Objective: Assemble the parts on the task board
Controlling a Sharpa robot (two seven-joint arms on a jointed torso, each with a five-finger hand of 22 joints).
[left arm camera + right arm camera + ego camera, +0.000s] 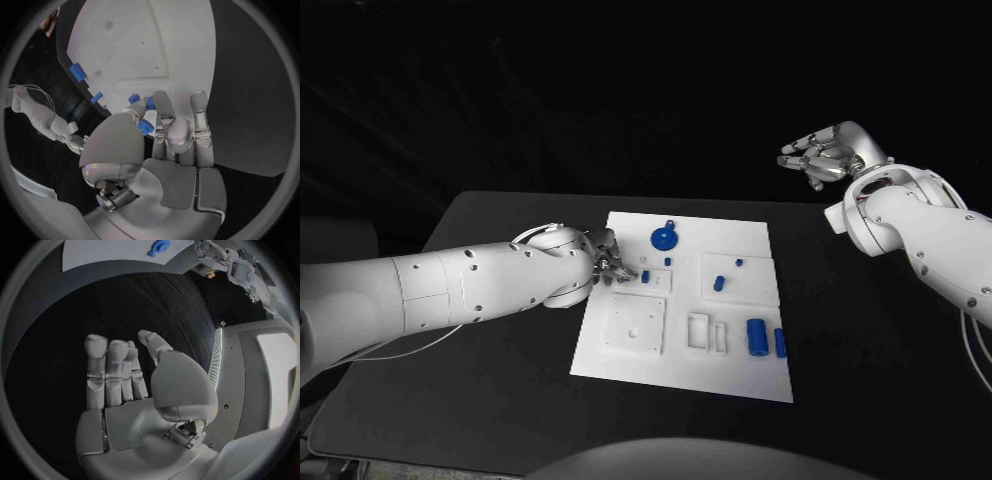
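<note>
The white task board lies in the middle of the black table. My left hand is held above the board's left edge. In the left wrist view, its thumb and fingers pinch a small blue part just over the board. Raised off the table beyond the board's back right corner, my right hand holds nothing, and its fingers are curled closed. A round blue part with a knob stands near the board's back edge. Two blue cylinders lie at the front right.
Small blue pieces stand in the board's right half. A white square block and two white frames sit on its front half. Black table surrounds the board, with its front edge close to me.
</note>
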